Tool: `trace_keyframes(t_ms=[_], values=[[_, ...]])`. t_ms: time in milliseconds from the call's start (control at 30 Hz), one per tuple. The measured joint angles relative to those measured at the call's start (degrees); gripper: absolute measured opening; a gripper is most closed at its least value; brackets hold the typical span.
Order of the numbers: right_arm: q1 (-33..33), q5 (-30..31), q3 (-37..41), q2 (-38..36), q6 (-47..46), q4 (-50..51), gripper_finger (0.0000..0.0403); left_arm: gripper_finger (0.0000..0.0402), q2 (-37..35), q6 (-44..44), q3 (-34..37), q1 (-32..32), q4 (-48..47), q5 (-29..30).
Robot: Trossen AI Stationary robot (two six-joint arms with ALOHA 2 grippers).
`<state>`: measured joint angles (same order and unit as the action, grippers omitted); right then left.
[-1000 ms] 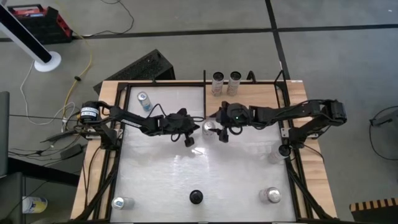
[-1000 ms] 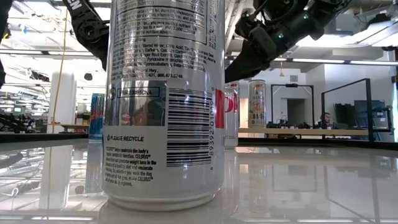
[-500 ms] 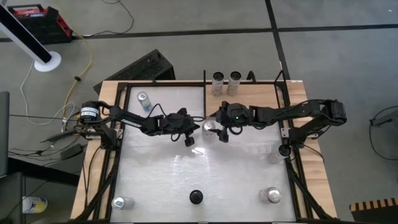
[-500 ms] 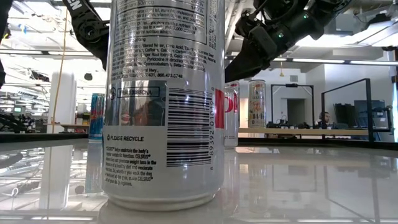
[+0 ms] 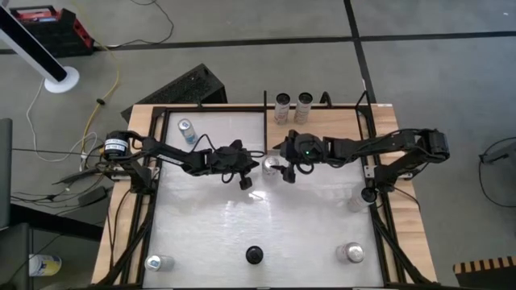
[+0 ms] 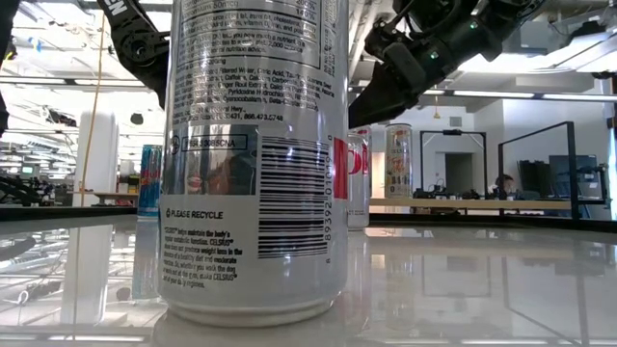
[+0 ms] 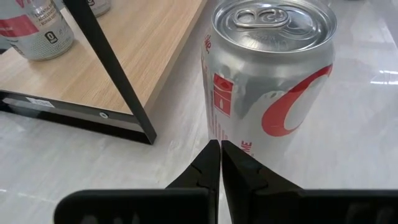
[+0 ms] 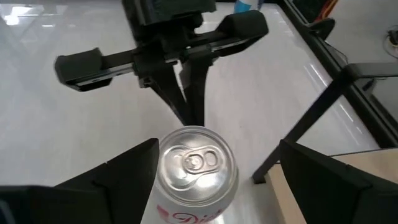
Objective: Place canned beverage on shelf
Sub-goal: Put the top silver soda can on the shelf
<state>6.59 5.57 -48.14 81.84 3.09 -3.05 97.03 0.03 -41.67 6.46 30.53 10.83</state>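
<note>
Right hand [image 8: 205, 180] spread wide around the silver can [image 8: 198, 165], not yet pinching; can upright on the counter [image 5: 266, 229] near its far-middle, just beside the shelf [image 5: 322, 121] corner. Left hand [image 7: 221, 163] pressed together, tips at the can's side. Risk: nudged can tipping, or clipping the shelf's black rod. Open room toward the near edge.

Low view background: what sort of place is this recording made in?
Probably an open-plan lab or office: ceiling strip lights, desks with monitors where a person sits, and a glass partition beyond the table.
</note>
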Motion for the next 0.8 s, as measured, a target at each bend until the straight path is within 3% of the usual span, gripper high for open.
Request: trace_keyframes(t_ms=[233,533,800], values=[[0.26,0.34,0.0,0.31,-1.57,0.01,0.0354,0.0002,0.0,0.0,0.0,0.0,0.01,0.0],[0.31,0.29,-0.13,6.5,-1.33,-4.71,0.0354,0.0002,0.02,0.02,0.0,0.0,-0.01,0.02],[0.31,0.38,-0.01,4.96,-1.06,-3.93,0.0354,0.0002,0.02,0.26,0.0,0.0,-0.15,0.02]])
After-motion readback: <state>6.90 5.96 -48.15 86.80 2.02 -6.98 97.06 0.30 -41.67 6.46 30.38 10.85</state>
